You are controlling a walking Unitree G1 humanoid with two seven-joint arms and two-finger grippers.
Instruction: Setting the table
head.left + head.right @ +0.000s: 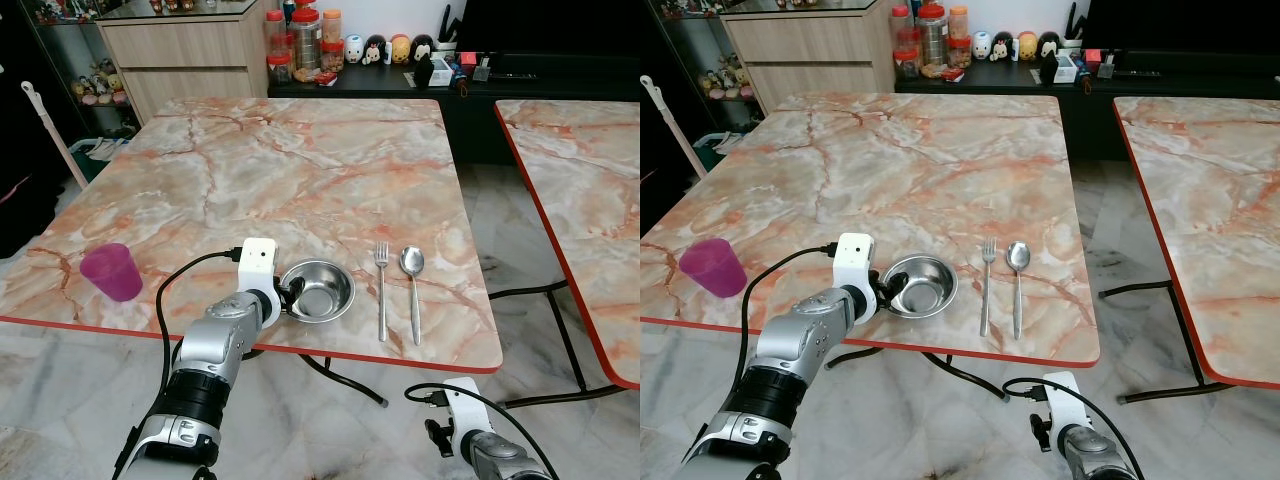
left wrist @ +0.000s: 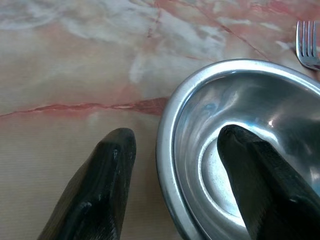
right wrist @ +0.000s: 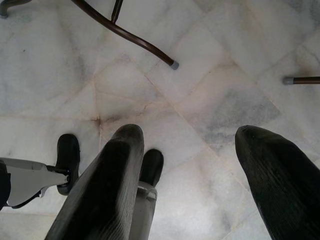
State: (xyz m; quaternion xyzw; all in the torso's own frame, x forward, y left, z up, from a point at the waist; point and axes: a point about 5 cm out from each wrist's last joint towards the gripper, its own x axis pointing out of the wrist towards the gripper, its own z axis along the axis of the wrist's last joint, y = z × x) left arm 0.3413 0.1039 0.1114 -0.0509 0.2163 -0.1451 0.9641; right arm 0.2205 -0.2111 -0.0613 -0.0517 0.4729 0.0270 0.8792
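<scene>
Round stainless-steel bowl point(image 1: 317, 291) sits near the front edge of the marble-patterned counter point(image 1: 300, 170), with the left gripper point(image 2: 175, 185) at its left rim: jaws parted, one finger inside the bowl, the other outside on the counter. Just right of the bowl lie a silver fork point(image 1: 381, 290) and a silver spoon point(image 1: 413, 287), side by side. A purple plastic cup point(image 1: 110, 271) stands far left. The right gripper point(image 3: 192, 180) hangs below the counter with jaws apart above the pale marble floor point(image 3: 210, 100).
</scene>
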